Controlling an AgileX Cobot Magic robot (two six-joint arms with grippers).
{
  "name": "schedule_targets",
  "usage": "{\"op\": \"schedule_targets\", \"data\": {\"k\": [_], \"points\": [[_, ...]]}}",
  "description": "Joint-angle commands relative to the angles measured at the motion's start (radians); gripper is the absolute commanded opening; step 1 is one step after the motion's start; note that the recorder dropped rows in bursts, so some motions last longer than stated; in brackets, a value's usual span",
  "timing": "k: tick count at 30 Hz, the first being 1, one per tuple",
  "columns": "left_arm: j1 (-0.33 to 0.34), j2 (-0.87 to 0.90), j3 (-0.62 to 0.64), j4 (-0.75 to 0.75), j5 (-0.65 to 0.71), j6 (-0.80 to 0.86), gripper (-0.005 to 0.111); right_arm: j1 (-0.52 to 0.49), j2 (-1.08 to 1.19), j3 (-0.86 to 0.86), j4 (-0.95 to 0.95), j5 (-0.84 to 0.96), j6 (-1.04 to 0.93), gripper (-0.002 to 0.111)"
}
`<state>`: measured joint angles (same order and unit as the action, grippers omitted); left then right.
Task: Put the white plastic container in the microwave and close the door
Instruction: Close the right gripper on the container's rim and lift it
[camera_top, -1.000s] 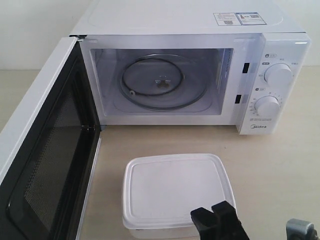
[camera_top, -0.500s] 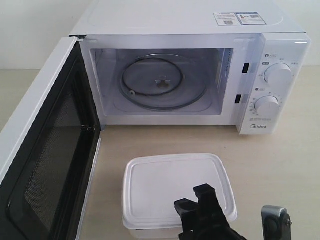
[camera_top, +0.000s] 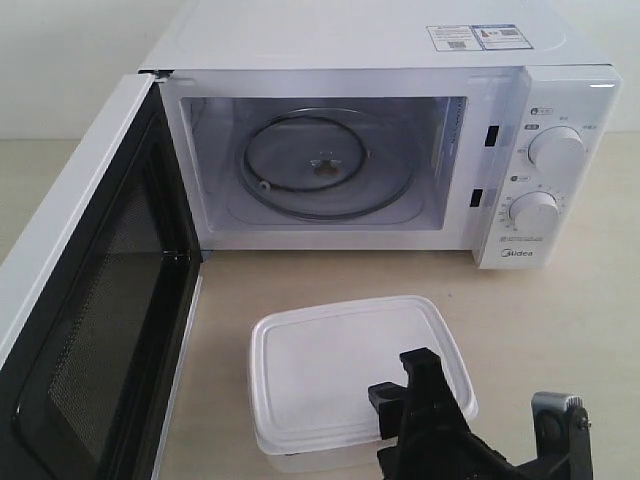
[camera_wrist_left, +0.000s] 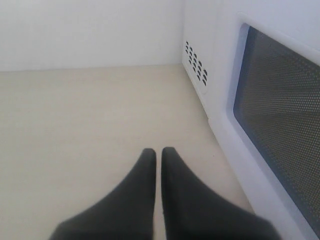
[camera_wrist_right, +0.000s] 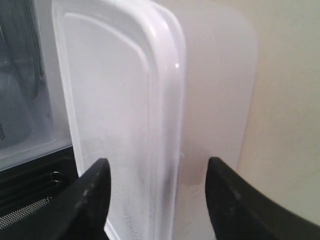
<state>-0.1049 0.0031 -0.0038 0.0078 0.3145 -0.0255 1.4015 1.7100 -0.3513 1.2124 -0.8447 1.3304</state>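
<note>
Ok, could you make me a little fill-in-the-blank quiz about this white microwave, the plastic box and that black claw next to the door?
The white countertop microwave has its side-hinged door swung ___.
Its round glass turntable is ___.
The rectangular translucent-white plastic container, lid on, lies in ___ of the microwave.
The left gripper has its two black fingers pressed ___.

Missing words: open; empty; front; together.

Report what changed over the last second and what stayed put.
The right end effector advanced, open, to straddle the near right corner of the white plastic container. The container shifted and skewed slightly, its far edge now nearer the microwave. The microwave and its open door stayed as they were.
</note>
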Motion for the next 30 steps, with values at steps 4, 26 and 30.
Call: {"op": "schedule_targets", "data": {"k": [4, 26, 30], "points": [[0.003, -0.003, 0.004, -0.008, 0.001, -0.012, 0.004, -0.012, -0.003, -0.002, 0.020, -0.002, -0.053, 0.048], [0.003, -0.003, 0.004, -0.008, 0.001, -0.012, 0.004, -0.034, -0.003, 0.002, -0.106, -0.029, -0.137, 0.000], [0.003, -0.003, 0.004, -0.008, 0.001, -0.012, 0.004, -0.032, -0.003, 0.002, -0.178, -0.081, -0.144, 0.000]]}}
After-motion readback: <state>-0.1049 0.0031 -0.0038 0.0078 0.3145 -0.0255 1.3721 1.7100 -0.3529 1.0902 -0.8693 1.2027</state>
